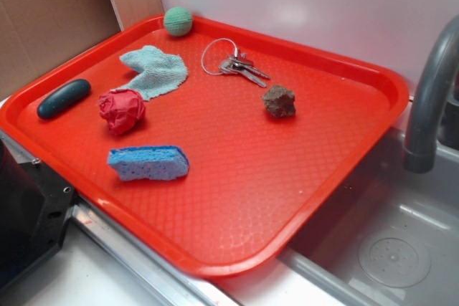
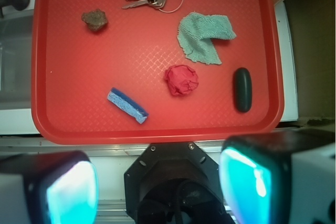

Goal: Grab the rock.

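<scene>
The tray [image 1: 344,177] was bright red with a fine diamond texture. The rock [image 1: 278,101] was brown-grey, the sponge [image 1: 148,163] blue, the paper ball [image 1: 121,111] red, the cloth [image 1: 154,71] pale teal, the knitted ball [image 1: 178,21] green.

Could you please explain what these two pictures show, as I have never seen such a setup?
This is a robot arm meant to pick up a rock. One picture comes from a camera beside the scene; the other from a camera on the arm's wrist, looking down past its two fingers, which stand apart and hold nothing. A red tray sits beside a sink. On the tray lie the rock, keys, a green cloth, a green ball, a red paper ball, a blue sponge and a dark oval object.
</scene>
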### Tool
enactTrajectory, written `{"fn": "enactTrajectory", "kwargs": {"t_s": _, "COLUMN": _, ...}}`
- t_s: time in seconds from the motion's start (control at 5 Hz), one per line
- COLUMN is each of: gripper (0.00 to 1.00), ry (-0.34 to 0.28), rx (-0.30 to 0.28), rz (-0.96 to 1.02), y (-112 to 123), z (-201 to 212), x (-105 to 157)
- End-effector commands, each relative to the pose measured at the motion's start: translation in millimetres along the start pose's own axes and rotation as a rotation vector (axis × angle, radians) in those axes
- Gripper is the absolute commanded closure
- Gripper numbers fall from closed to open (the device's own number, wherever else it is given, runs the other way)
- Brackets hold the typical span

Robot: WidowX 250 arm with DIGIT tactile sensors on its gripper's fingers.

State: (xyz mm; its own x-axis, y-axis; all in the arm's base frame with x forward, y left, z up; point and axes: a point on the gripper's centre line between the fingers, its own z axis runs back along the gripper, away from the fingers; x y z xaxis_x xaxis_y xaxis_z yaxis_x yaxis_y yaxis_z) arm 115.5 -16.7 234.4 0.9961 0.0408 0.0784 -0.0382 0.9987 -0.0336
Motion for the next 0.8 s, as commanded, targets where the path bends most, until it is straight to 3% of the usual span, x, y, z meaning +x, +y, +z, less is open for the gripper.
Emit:
{"fn": "enactTrajectory", "kwargs": {"t_s": 0.0, "gripper": 0.0, "ry": 0.0, "rx": 0.0, "rz": 0.0, "y": 0, "z": 0, "x": 0}}
{"fn": "enactTrajectory", "kwargs": {"t_s": 0.2, "gripper": 0.0, "ry": 0.036, "rx": -0.022, "rz": -0.089, "y": -46, "z": -55, "x": 44}}
{"fn": "enactTrajectory", "kwargs": {"t_s": 0.4, "gripper": 0.0, "ry": -0.05, "rx": 0.069, "rz": -0.223, "y": -71, "z": -65, "x": 91}}
{"fn": "enactTrajectory", "kwargs": {"t_s": 0.6, "gripper": 0.0, "ry": -0.05, "rx": 0.069, "rz": -0.223, "y": -71, "z": -65, "x": 91}}
